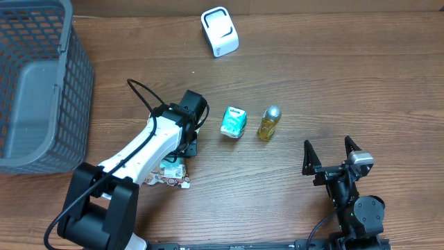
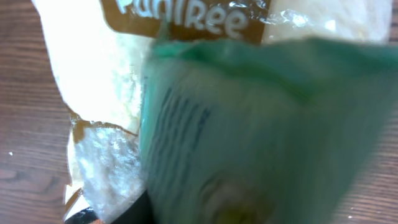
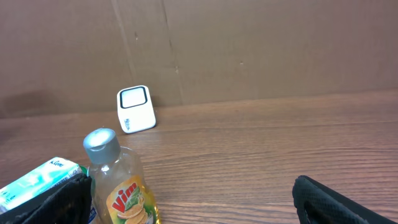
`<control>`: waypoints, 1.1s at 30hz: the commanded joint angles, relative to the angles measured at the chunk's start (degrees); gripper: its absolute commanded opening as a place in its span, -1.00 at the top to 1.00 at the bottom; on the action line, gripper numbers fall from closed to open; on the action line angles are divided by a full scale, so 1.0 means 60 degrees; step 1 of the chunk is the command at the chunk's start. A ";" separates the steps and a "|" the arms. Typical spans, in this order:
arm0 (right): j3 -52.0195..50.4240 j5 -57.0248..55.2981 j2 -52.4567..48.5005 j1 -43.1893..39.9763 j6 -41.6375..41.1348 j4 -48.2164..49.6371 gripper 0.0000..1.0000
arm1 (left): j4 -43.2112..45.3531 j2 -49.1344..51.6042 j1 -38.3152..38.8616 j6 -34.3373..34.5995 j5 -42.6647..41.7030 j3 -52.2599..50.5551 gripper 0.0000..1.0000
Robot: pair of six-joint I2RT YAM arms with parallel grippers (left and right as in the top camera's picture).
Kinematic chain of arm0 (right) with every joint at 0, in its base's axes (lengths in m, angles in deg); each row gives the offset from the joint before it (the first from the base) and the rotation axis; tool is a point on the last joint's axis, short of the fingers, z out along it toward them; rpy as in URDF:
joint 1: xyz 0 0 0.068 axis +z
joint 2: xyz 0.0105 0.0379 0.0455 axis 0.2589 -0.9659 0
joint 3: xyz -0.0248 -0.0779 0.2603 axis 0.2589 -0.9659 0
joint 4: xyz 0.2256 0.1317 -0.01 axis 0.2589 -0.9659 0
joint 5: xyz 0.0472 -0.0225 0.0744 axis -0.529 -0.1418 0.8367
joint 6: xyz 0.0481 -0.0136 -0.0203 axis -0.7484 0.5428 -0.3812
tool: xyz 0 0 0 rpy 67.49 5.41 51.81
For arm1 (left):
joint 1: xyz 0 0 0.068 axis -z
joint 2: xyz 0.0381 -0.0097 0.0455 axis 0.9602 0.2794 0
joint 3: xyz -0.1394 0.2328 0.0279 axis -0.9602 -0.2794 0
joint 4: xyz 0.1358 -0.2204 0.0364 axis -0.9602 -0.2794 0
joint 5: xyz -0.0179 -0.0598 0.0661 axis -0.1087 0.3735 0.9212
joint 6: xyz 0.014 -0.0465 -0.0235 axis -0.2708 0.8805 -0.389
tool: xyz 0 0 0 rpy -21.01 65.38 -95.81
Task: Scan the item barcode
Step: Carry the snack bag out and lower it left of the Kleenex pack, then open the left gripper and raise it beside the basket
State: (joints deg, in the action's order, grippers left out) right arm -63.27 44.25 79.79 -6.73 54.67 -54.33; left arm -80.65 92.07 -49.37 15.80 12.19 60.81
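Note:
A blurred green pack fills the left wrist view, very close to the camera, over a white packet with a brown label. In the overhead view my left gripper points down over that packet at the table's front left. Its jaws are hidden, so I cannot tell whether they hold the green pack. The white scanner stands at the back centre, far from both arms. My right gripper stands open and empty at the front right, with the scanner far ahead of it.
A green-and-white carton and a yellow Vim bottle stand mid-table, between the arms. The bottle is ahead of the right gripper and to its left, outside the jaws. A grey basket fills the left edge.

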 commanded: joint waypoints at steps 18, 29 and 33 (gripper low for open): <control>-0.0102 0.0047 0.0069 -0.0025 0.0044 0.0066 -1.00 | -0.2055 0.0117 -0.0117 -0.0317 -0.0852 0.2794 -0.69; -0.0102 0.0047 0.0069 -0.0025 0.0044 0.0066 -1.00 | -0.2473 -0.1177 -0.1698 -0.0423 -0.0692 0.4819 -0.77; -0.0102 0.0047 0.0069 -0.0025 0.0044 0.0066 -1.00 | -0.2419 -0.1610 -0.2641 -0.0747 -0.0455 0.5082 -0.78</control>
State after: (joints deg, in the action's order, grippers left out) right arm -63.27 44.27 79.79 -6.71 54.70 -54.31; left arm -95.54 85.79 -61.35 14.12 7.76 88.86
